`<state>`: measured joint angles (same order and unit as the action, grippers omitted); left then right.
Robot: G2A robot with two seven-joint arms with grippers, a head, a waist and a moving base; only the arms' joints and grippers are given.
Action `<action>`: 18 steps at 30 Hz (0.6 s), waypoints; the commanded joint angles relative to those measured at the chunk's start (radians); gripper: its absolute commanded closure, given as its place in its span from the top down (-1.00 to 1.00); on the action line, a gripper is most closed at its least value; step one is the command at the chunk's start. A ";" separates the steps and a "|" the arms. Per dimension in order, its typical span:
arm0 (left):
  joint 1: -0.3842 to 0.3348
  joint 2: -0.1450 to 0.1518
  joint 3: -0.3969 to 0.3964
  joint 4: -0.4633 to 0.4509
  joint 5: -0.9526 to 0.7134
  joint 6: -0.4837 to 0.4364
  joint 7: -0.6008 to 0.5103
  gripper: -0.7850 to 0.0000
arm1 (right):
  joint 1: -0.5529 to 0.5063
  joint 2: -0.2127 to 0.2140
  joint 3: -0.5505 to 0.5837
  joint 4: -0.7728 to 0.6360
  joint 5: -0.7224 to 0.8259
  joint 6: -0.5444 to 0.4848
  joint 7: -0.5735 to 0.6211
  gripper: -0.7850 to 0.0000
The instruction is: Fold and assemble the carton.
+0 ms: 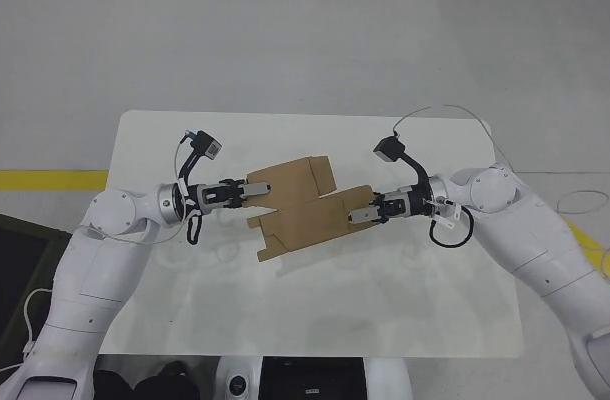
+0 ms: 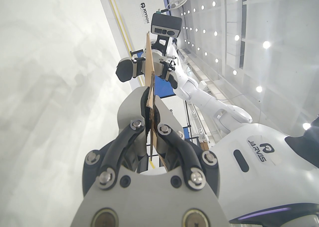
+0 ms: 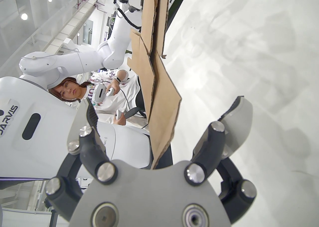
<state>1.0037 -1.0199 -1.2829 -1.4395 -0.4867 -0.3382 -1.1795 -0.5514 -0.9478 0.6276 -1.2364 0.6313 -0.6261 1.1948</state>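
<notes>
1. Carton work needs room, so the table comes first. It is broad, white, smooth and matt, with rounded corners.
2. The carton itself is a flat blank of brown corrugated board, thin and stiff, with notched flaps and ragged cut edges. It has no box shape yet. It hangs over the middle of the table between my two arms with its broad face up. It seems to be lifted off the surface, I judge so that the flaps can swing without dragging.
3. My left pincer is clamped on one edge of the blank, its dark pads pressing both faces. That grip carries the piece.
4. My right pincer stands wide, with a finger on either side of the opposite edge and neither touching it. I think it is placed there to close on the edge and bend a panel against the left pincer's hold.
</notes>
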 commanded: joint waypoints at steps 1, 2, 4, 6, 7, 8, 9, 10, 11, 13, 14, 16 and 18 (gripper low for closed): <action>0.000 0.000 0.000 0.000 0.000 0.000 0.000 -1.00 | 0.000 0.000 0.001 0.000 0.000 0.000 0.000 0.63; 0.000 0.000 0.000 0.000 0.000 0.000 0.000 -1.00 | 0.000 0.000 0.001 0.000 0.000 0.000 0.000 0.53; 0.000 0.000 0.000 0.000 0.000 0.000 0.000 -1.00 | 0.000 0.000 0.001 0.000 0.000 0.000 0.000 0.35; 0.000 0.000 0.000 0.000 0.000 0.000 0.000 -1.00 | 0.000 0.000 0.001 0.000 0.000 0.000 0.000 0.23; 0.000 0.000 0.000 0.000 0.000 0.000 0.000 -1.00 | 0.000 0.000 0.001 0.000 0.000 0.000 0.000 0.15; 0.000 0.000 0.000 0.000 0.000 0.000 0.000 -1.00 | 0.000 0.000 0.001 0.000 0.000 0.000 0.000 0.13; 0.000 0.000 0.000 0.000 0.000 0.000 0.000 -1.00 | 0.000 0.000 0.001 0.000 0.000 0.000 0.000 0.13; 0.000 0.000 0.000 0.000 0.000 0.000 0.000 -1.00 | 0.000 0.000 0.001 0.000 0.000 0.000 0.000 0.10; 0.000 0.000 0.000 0.000 0.000 0.000 0.000 -1.00 | 0.000 0.000 0.001 0.000 0.000 0.000 0.000 0.07; 0.000 0.000 0.000 0.000 0.000 0.000 0.000 -1.00 | 0.000 0.000 0.001 0.000 0.000 0.000 0.000 0.12; 0.000 0.000 0.000 0.000 0.000 0.000 0.000 -1.00 | 0.000 0.000 0.001 0.000 0.000 0.000 0.000 0.25; -0.003 0.000 0.001 -0.003 0.011 -0.004 0.000 -1.00 | 0.003 0.000 -0.004 -0.008 -0.005 0.000 0.000 1.00; -0.008 0.000 0.002 0.004 0.053 -0.013 0.029 -1.00 | 0.007 0.001 -0.013 -0.011 -0.011 -0.007 -0.007 1.00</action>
<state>0.9988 -1.0195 -1.2814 -1.4395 -0.4697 -0.3455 -1.1695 -0.5462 -0.9472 0.6182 -1.2450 0.6234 -0.6312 1.1894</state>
